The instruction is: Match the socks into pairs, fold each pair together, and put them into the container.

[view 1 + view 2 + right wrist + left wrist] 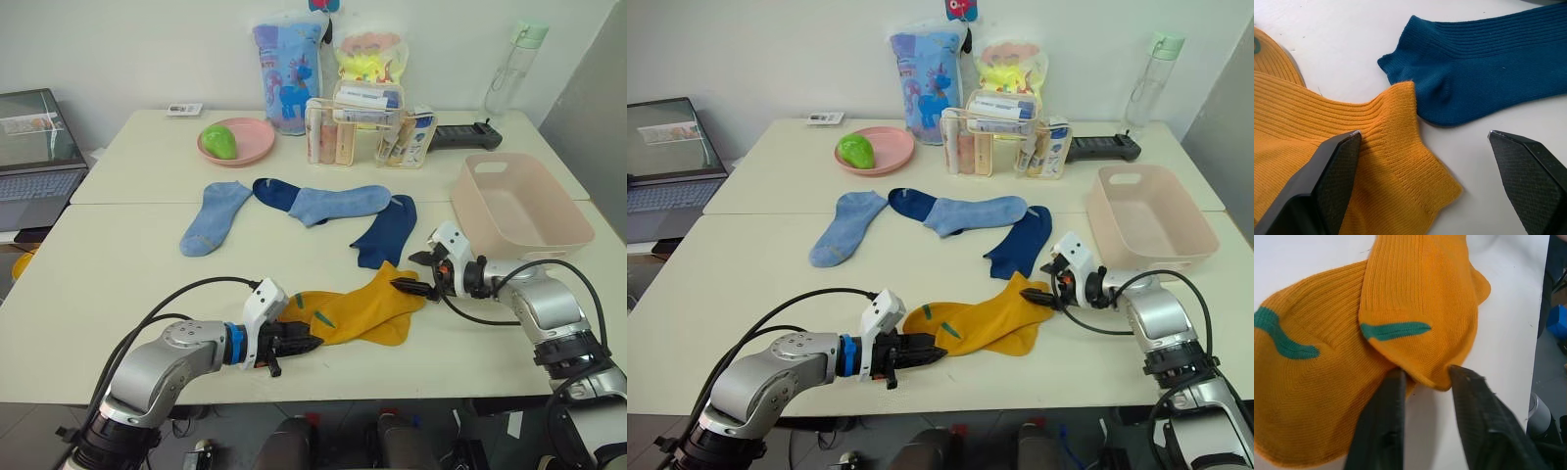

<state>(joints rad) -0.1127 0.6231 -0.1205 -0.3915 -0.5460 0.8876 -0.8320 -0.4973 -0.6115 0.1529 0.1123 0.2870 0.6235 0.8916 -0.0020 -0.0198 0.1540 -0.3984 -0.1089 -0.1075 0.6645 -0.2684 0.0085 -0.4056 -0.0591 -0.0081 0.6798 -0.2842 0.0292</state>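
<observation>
Two mustard-yellow socks [358,308] lie overlapped near the table's front edge. My left gripper [302,343] is at their toe end, narrowly open, with the top sock's toe [1425,377] between its fingertips. My right gripper [411,272] stands wide open over the cuff end [1410,147], one finger [1332,171] resting on the yellow knit. A navy sock [385,232] lies just beyond that cuff. Farther back are a light blue sock [216,217], another light blue sock [338,203], and a second navy sock [272,192] partly under it. The pale pink container [573,230] sits at the right, with nothing in it.
At the back stand a clear organiser of toiletries [367,132], a round pink plate [257,147] holding a green object, two printed bags, a bottle [514,64] and a black remote [465,135]. A laptop [34,147] sits off the table's left side.
</observation>
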